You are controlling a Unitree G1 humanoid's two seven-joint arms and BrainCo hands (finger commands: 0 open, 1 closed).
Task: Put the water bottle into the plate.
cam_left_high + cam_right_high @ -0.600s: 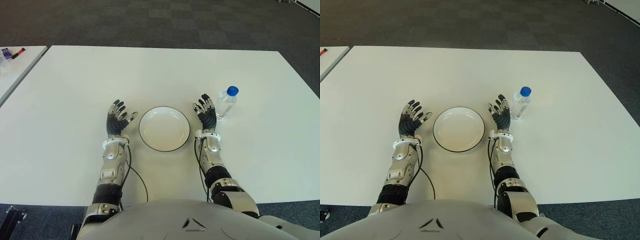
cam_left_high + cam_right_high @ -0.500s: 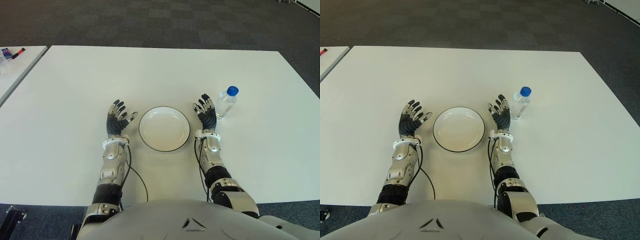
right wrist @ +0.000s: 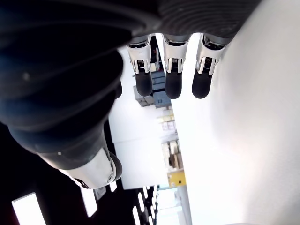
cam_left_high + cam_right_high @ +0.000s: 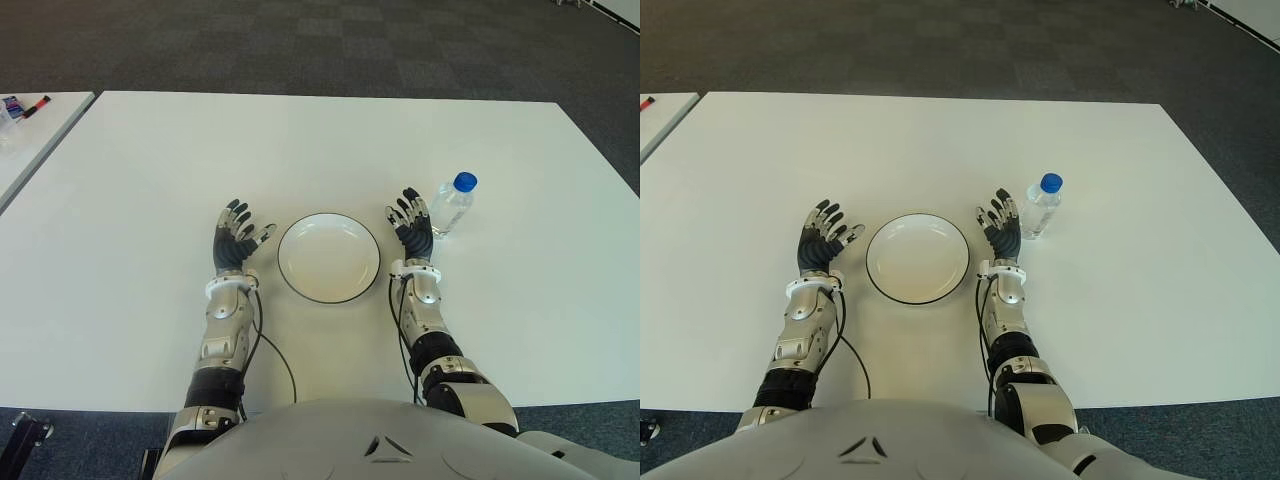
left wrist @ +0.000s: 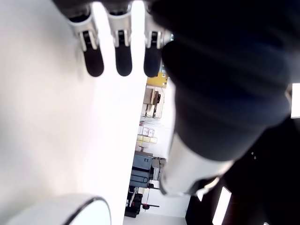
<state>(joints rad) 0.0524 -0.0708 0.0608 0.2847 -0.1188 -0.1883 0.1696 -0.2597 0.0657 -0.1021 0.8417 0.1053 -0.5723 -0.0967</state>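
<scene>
So, your right hand (image 4: 413,224) sits on edge, palm facing the plate, with fingers spread wide, holding nothing, just right of the plate (image 4: 329,257) and just left of the water bottle (image 4: 451,204); from the eye views you can't tell if the fingertips touch the bottle, they look very close but apart. The bottle stands upright on the white worktop (image 4: 300,150), blue cap on, outside the plate. Your left hand (image 4: 236,243) shows on the other side of the plate, also fingers spread and empty. The plate has nothing in it. Progress: nothing done yet, I'd judge — no grasp, no lift; you still have to close the right hand around the bottle, carry it over the rim and set it down in the plate. Views: only the eye views show the bottle and both hands together. The right wrist view gives just three straight fingers (image 3: 173,79) over bright worktop, no bottle in sight. The left wrist view shows its own straight fingers (image 5: 123,58) and a sliver of the plate's dark rim (image 5: 93,202), which confirms the hand is near the plate but not on it.
</scene>
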